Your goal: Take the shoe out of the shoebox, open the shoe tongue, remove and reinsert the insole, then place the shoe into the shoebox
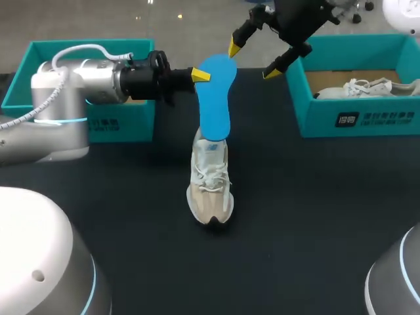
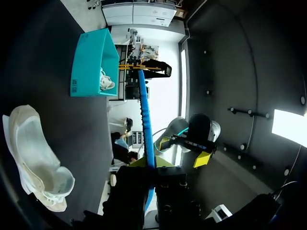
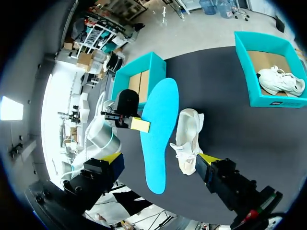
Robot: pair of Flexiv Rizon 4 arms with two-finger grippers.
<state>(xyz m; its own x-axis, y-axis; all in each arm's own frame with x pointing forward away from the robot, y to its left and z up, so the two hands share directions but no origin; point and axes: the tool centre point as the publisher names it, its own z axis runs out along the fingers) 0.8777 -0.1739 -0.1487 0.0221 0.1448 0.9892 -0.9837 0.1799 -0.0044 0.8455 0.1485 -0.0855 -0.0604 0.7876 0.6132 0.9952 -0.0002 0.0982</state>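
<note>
A beige and white shoe [image 1: 210, 187] stands on the black table, toe toward the front edge. A blue insole [image 1: 214, 98] is held upright above its heel, lower end at the shoe's opening. My left gripper [image 1: 199, 75] is shut on the insole's left edge near the top. From the left wrist, the insole [image 2: 146, 129] shows edge-on, running out from that gripper [image 2: 148, 177], and the shoe [image 2: 33, 158] lies beside it. My right gripper [image 1: 252, 59] hangs open just above and right of the insole's top. In the right wrist view the insole [image 3: 160, 139] and shoe [image 3: 189, 139] lie ahead of its spread fingers [image 3: 158, 160].
A teal shoebox [image 1: 357, 115] at the back right holds another white shoe [image 1: 367, 88]. A second teal shoebox [image 1: 85, 49] stands at the back left, behind my left arm. Dark tabletop lies bare in front of the shoe.
</note>
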